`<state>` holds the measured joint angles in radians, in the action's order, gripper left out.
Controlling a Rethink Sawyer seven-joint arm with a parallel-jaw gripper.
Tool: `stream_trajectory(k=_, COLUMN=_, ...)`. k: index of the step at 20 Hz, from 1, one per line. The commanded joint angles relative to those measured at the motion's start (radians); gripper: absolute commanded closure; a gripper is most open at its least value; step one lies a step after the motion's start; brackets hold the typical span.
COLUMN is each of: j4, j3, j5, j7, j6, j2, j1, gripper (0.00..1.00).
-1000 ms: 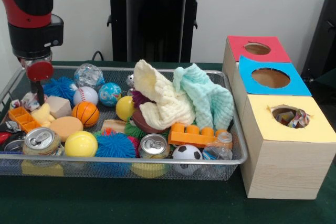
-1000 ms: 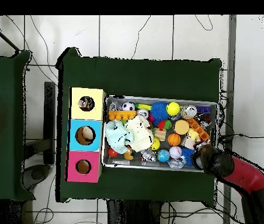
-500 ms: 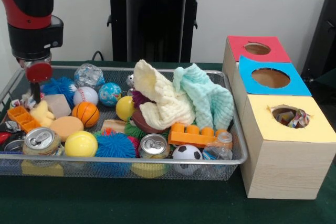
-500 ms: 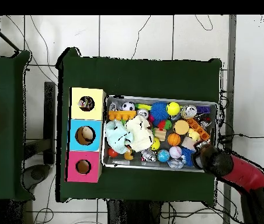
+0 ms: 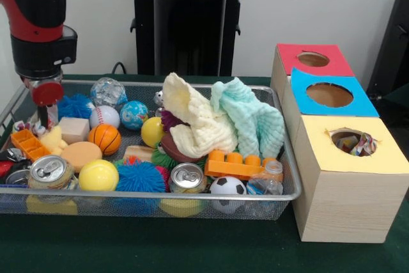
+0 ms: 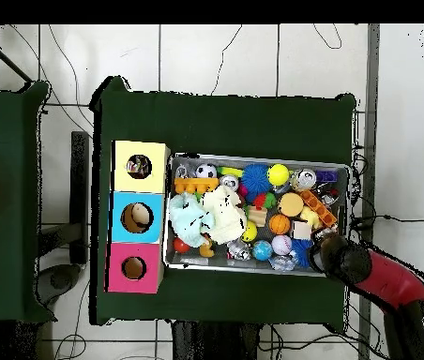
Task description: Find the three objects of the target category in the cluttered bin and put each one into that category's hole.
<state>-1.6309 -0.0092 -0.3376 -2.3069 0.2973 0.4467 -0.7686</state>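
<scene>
1. A dark green table (image 5: 192, 250) stands before a pale wall, with the robot's black pedestal (image 5: 188, 23) behind it.
2. The cluttered bin (image 5: 160, 194), a shallow wire-mesh basket, sits left of three boxes; the near, yellow-topped box (image 5: 348, 177) bears the hole (image 5: 353, 142), where printed wrapper material already shows.
3. Against a second ago, the gripper (image 5: 43, 116) at the bin's far left corner has now dipped slightly; its red disc hangs just above the yellow toy (image 5: 51, 139) and the tan block (image 5: 75, 129).
4. Whether its fingers hold anything cannot be told: only a dark tip shows below the disc.
5. A crumpled white wrapper (image 5: 25, 124) with red and blue print lies at the bin's left edge, just beside the gripper.
6. This looks like the gripper closing on that wrapper; nothing appears lifted yet.
</scene>
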Motion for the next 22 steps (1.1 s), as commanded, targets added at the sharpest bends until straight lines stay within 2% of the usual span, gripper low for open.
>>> stream_trajectory(k=1, j4=0.014, j3=0.040, j5=0.003, j7=-0.060, j6=-0.041, j2=-0.113, j1=0.011, gripper=1.00)
stream_trajectory(k=4, j4=0.010, j3=0.003, j5=0.033, j7=-0.123, j6=-0.069, j2=-0.100, j1=0.045, gripper=1.00)
stream_trajectory(k=7, j4=0.003, j3=0.023, j5=0.050, j7=-0.102, j6=-0.027, j2=-0.048, j1=0.053, gripper=1.00)
stream_trajectory(k=11, j4=-0.066, j3=0.049, j5=0.082, j7=-0.089, j6=0.067, j2=0.094, j1=0.097, gripper=1.00)
stream_trajectory(k=15, j4=-0.093, j3=0.100, j5=0.127, j7=-0.031, j6=0.193, j2=0.201, j1=0.097, gripper=1.00)
stream_trajectory(k=19, j4=-0.056, j3=0.082, j5=0.141, j7=-0.004, j6=0.274, j2=0.292, j1=0.146, gripper=1.00)
stream_trajectory(k=22, j4=-0.041, j3=0.098, j5=0.155, j7=0.018, j6=0.306, j2=0.350, j1=0.159, gripper=1.00)
